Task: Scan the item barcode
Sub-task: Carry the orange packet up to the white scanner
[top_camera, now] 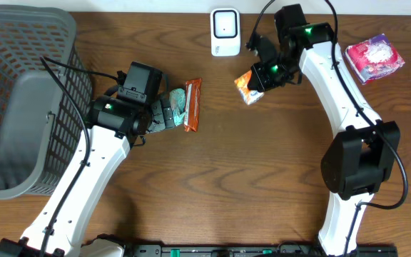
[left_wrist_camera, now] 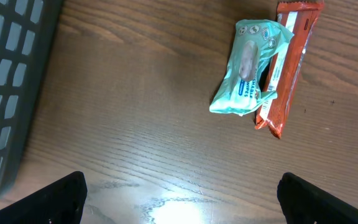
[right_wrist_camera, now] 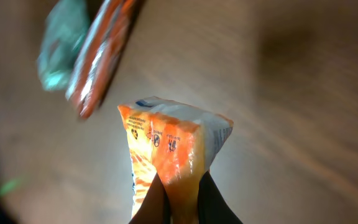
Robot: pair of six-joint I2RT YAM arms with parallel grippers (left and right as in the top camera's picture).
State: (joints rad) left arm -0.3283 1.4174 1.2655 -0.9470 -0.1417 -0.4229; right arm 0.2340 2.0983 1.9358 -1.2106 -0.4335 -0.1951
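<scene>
I've got the orange snack packet [right_wrist_camera: 169,149] pinched in the right gripper [top_camera: 266,73], fingers [right_wrist_camera: 151,205] pressed together on its lower end, packet lifted off the table [top_camera: 227,185] with its printed side facing the wrist camera. Overhead, it hangs in the far middle of the scene, near the white scanner [top_camera: 224,32] and slightly to its right, not touching it. The scanner itself stands at the far edge of the table.

Over to the left: the left gripper [left_wrist_camera: 179,196] is spread wide, nothing between its fingers, hovering over bare wood. Just beyond it lie a pale green wipes pack [left_wrist_camera: 248,67] and a red-orange bar [left_wrist_camera: 289,62], side by side and touching, the bar on the right. Grey mesh basket [top_camera: 20,43] fills the far left corner. At the far right, well apart from everything else, sits a pink wrapped pack [top_camera: 374,58]
</scene>
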